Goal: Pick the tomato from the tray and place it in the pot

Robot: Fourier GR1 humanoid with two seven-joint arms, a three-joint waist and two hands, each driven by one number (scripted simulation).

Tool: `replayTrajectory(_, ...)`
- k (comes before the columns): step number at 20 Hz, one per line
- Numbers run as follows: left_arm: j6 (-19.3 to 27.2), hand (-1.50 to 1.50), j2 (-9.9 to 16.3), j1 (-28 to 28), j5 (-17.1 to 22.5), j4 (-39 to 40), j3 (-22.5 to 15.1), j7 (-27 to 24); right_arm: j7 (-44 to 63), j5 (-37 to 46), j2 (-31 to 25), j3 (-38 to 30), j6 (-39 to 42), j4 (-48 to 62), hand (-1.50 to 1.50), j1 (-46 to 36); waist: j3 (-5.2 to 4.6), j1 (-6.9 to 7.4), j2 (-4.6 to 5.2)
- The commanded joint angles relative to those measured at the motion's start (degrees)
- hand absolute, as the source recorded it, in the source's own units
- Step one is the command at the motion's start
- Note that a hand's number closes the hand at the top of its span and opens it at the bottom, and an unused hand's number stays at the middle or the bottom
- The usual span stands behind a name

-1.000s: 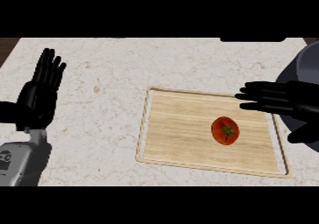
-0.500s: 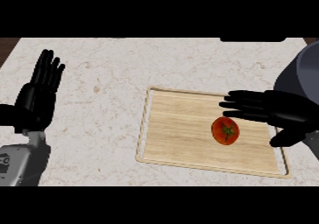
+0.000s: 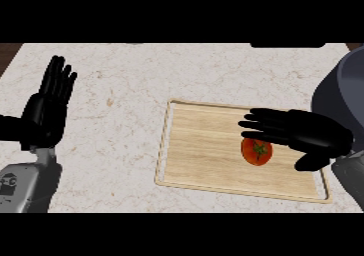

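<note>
Tomato (image 3: 256, 151) on tray (image 3: 200, 150), pot (image 3: 347, 95) right of tray, right hand (image 3: 307, 132) above tomato

You are seeing only part of the pot (image 3: 346, 95): the view's right edge is cutting it off, so only part of its opening is showing. The right hand (image 3: 307, 134) is covering the tomato's (image 3: 256, 151) upper right side and a patch of the tray (image 3: 200, 145). You are losing the left forearm (image 3: 19, 187) at the lower left edge.
</note>
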Motion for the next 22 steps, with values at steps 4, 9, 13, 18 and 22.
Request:
replayTrajectory(4,-2.3,0.00,-0.7,-0.6,-0.9,3.8,1.2,-2.4,-1.1,6.2,4.0,-1.7,0.4,2.9,-1.50,1.3,0.00,-0.13,0.04)
replayTrajectory(9,-0.2,0.00,-2.3,0.9,-2.3,-2.7,0.1,1.4,-1.7,11.0,10.0,-1.0,-2.3,8.8,-1.50,-1.3,0.01,0.12,0.01)
replayTrajectory(13,-0.6,0.00,-2.2,0.9,-2.2,-3.5,0.5,2.7,-0.6,13.0,13.1,0.5,-3.4,6.1,-1.50,2.0,0.01,0.04,-0.02)
replayTrajectory(18,0.0,0.00,-2.6,-0.3,-2.9,-1.0,1.6,1.1,-5.0,16.5,14.4,2.8,-5.4,10.8,1.50,0.1,0.02,0.15,0.07)
replayTrajectory(22,-1.0,0.00,-1.9,-1.4,-2.4,0.4,2.1,0.8,-9.4,17.7,14.8,5.3,-12.8,7.7,1.50,5.5,0.04,-0.27,0.02)
